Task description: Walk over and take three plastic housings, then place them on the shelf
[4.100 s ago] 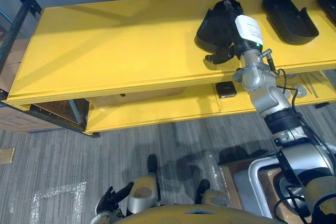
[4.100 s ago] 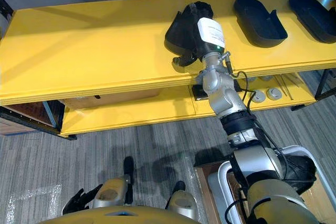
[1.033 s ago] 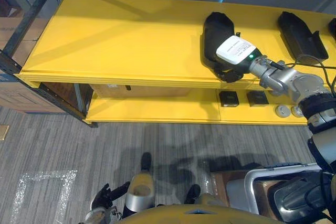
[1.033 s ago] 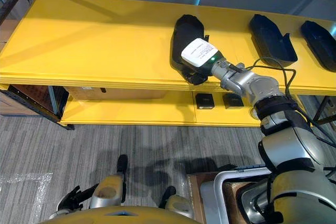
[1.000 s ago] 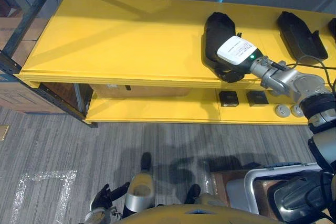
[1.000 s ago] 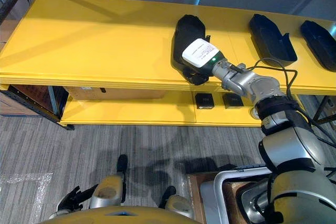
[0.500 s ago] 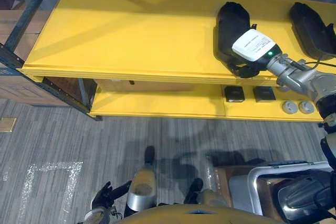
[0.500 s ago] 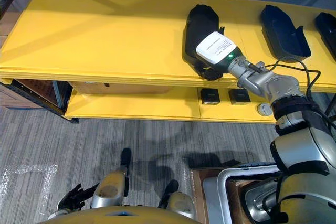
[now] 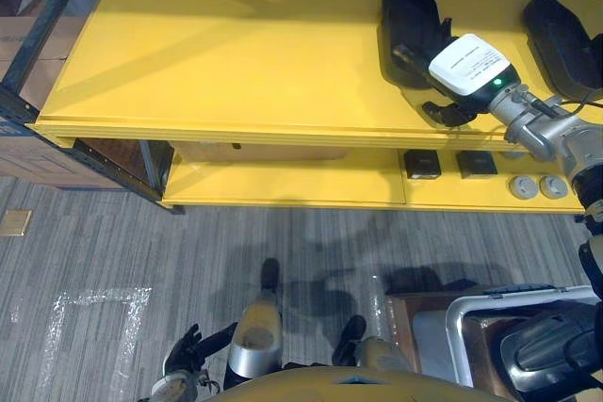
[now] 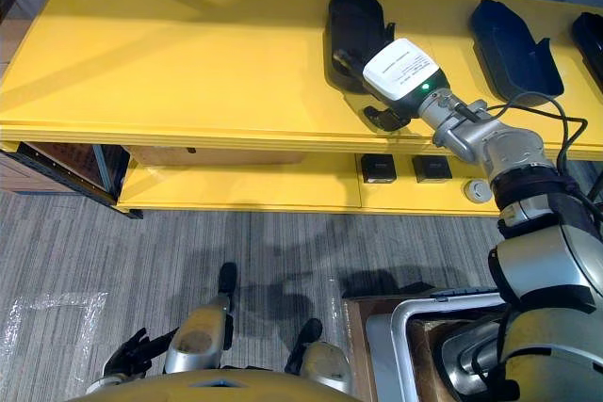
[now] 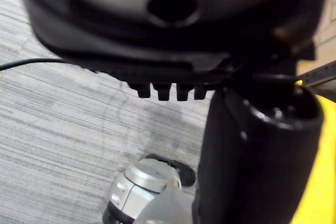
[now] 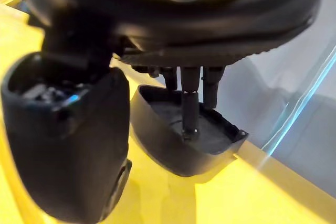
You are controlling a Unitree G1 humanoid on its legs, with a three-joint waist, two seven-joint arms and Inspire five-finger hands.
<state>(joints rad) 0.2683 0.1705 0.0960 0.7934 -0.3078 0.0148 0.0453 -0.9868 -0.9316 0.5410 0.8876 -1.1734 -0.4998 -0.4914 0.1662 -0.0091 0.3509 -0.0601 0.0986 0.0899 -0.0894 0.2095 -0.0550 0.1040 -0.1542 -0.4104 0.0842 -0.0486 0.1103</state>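
Note:
A black plastic housing [image 9: 411, 18] lies open side up on the yellow shelf's top board [image 9: 226, 54]. My right hand [image 10: 382, 118] reaches in from the right at the housing's near end, by the shelf's front edge. In the right wrist view its fingers [image 12: 190, 109] are straight and dip into the housing [image 12: 176, 153], with the thumb [image 12: 68, 145] off to the side, clear of it. Two more black housings [image 10: 509, 37] [image 10: 592, 42] lie further right on the same board. My left hand [image 9: 187, 361] hangs low over the floor, its fingers relaxed.
The lower yellow board holds two small black square parts [image 9: 423, 165] and grey round parts [image 9: 521, 186]. A cardboard box [image 9: 254, 152] sits under the top board. A dark rack post [image 9: 49, 16] stands at the left, and a white-rimmed crate [image 9: 471, 322] at the lower right.
The view has shifted. The housing, held tilted 4 s ago, now lies flat on the board. My right hand has come down a little, its fingers opening.

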